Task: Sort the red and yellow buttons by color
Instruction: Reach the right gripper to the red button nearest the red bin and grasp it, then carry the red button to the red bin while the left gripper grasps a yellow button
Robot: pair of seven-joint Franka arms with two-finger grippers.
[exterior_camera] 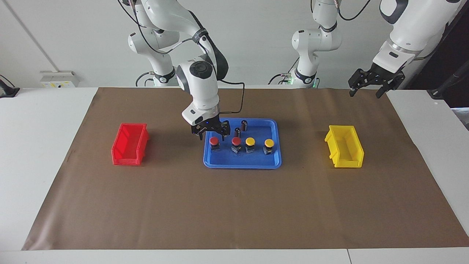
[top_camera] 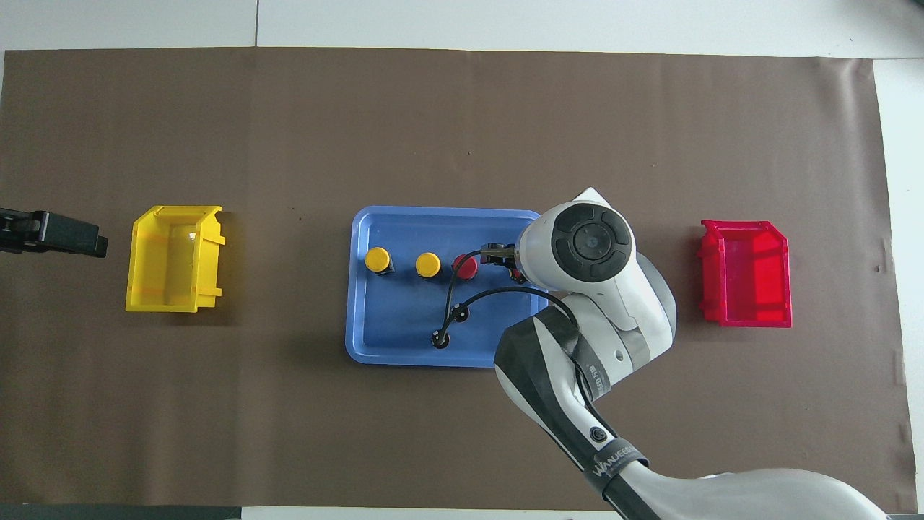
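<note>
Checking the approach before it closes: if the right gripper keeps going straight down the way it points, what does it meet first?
Probably the end red button: the right gripper, open, hangs just above it in the blue tray. Depth is unclear, so it might meet the tray floor beside the button instead.

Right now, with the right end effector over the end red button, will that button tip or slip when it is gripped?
The red button looks top-heavy, a wide round cap on a stubby black body, so a nudge may tip it. Its domed cap probably slips; the body seems safer. It stands free on the blue tray, so it likely lifts easily.
</note>
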